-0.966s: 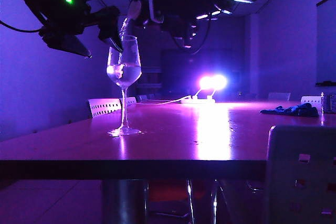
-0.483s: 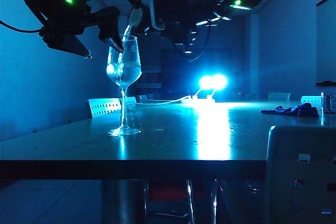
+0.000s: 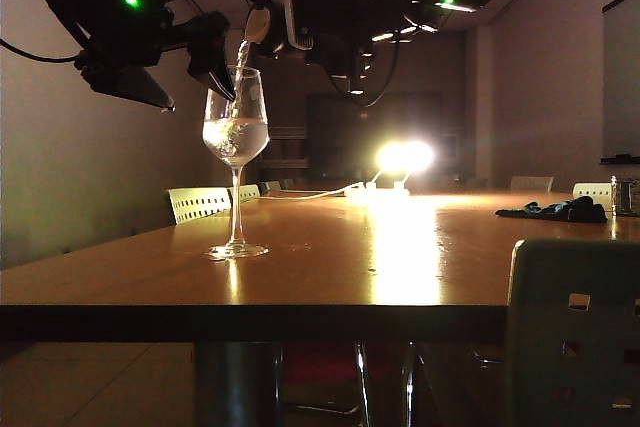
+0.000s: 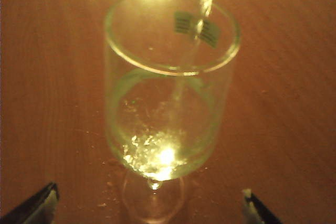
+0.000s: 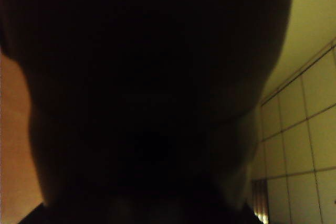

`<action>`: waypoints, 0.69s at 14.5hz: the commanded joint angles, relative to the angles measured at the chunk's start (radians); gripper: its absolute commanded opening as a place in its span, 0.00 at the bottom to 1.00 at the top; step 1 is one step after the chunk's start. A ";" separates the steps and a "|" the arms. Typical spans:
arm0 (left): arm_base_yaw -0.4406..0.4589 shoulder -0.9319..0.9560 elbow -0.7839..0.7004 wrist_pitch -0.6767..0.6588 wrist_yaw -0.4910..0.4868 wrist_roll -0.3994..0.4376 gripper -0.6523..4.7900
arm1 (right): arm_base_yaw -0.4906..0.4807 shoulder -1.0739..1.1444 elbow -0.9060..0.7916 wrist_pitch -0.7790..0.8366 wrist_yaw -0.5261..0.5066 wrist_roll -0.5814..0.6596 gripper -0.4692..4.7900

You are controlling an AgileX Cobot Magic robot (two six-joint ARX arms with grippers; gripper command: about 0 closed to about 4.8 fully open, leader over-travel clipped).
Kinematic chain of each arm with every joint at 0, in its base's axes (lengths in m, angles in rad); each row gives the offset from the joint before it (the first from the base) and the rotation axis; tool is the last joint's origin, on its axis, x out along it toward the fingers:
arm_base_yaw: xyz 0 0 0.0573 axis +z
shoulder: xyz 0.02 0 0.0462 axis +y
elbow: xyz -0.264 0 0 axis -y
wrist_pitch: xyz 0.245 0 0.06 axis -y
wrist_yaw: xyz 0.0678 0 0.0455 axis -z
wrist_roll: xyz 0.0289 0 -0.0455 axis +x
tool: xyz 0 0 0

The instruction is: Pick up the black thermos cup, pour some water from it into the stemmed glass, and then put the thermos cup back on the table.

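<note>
The stemmed glass (image 3: 237, 127) stands on the table (image 3: 400, 257) at the left, its bowl partly filled with water. Above it the black thermos cup (image 3: 320, 12) lies tipped over, flip lid open, and a thin stream of water (image 3: 241, 52) falls into the bowl. My right gripper (image 3: 340, 22) is shut on the thermos cup, whose dark body (image 5: 152, 103) fills the right wrist view and hides the fingers. My left gripper (image 3: 205, 57) hangs open beside the bowl's rim. In the left wrist view the glass (image 4: 168, 103) stands between its spread fingertips (image 4: 44, 208) without touching them.
A dark cloth (image 3: 555, 211) and a small clear jar (image 3: 626, 195) lie at the table's far right. A bright lamp (image 3: 404, 157) with a cable glares at the far end. Chairs (image 3: 200, 203) stand behind the table, and a chair back (image 3: 575, 337) rises at front right.
The room light went from purple through cyan to warm white. Water keeps running into the glass, and the thermos cup has kept about the same tilt. The left arm has not moved.
</note>
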 commanded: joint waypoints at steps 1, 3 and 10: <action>-0.002 -0.003 0.005 0.006 -0.011 0.001 1.00 | 0.002 -0.017 0.016 0.077 -0.009 -0.011 0.23; -0.002 -0.003 0.005 0.005 -0.011 0.001 1.00 | 0.002 -0.017 0.016 0.077 -0.009 -0.014 0.23; -0.002 -0.003 0.005 -0.010 -0.011 0.001 1.00 | 0.002 -0.017 0.016 0.076 -0.009 -0.032 0.23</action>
